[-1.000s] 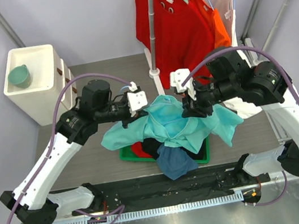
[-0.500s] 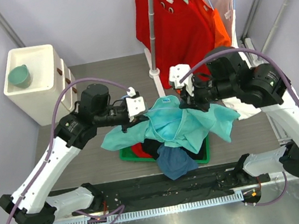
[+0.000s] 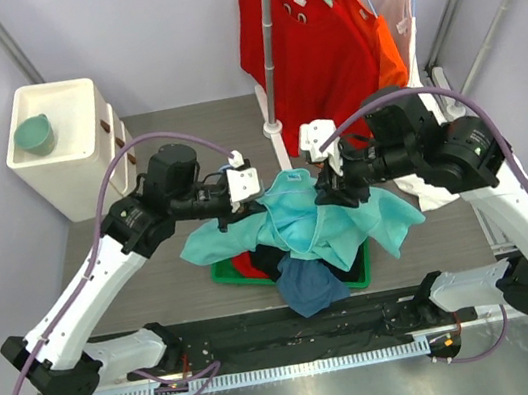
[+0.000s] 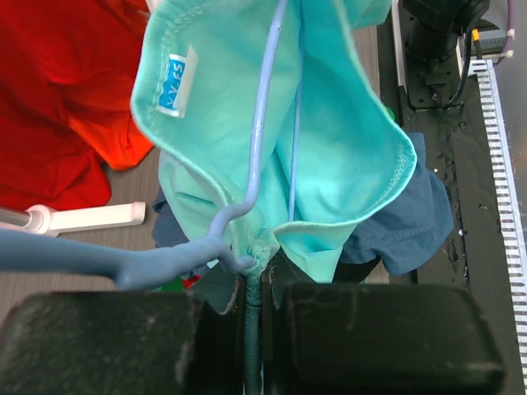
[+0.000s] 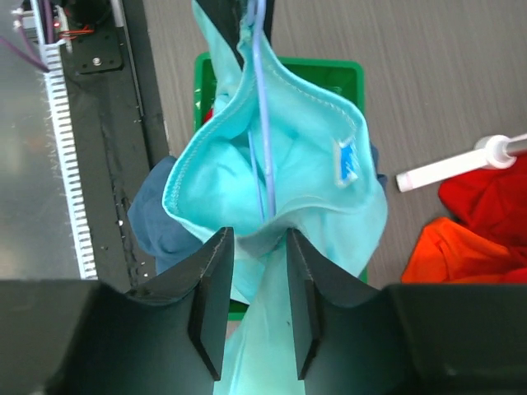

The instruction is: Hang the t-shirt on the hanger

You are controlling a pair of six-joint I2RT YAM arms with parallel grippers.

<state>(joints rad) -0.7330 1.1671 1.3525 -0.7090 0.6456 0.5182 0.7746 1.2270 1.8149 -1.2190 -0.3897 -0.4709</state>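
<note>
Two arms meet above the green plastic tray point(image 3: 222, 274) on the grey wood-grain desk point(image 3: 434, 242). Between them I see the light turquoise cotton t-shirt point(image 3: 310, 218) hanging bunched over the tray, with a dark slate-blue garment point(image 3: 310, 287) showing beneath its lower edge. From the left wrist, the left fingers point(image 4: 107, 346) are pressed together on a thin fold at the rim of the t-shirt's neck opening. The thin pale-blue wire hanger point(image 4: 257, 123) runs down through that opening and bends away just beside the pinch. The right fingers point(image 5: 210, 304) stand a little apart with turquoise cloth filling the gap; I cannot tell whether they bear on it. The small white neck label point(image 5: 346, 160) sits inside the collar near the wire.
</note>
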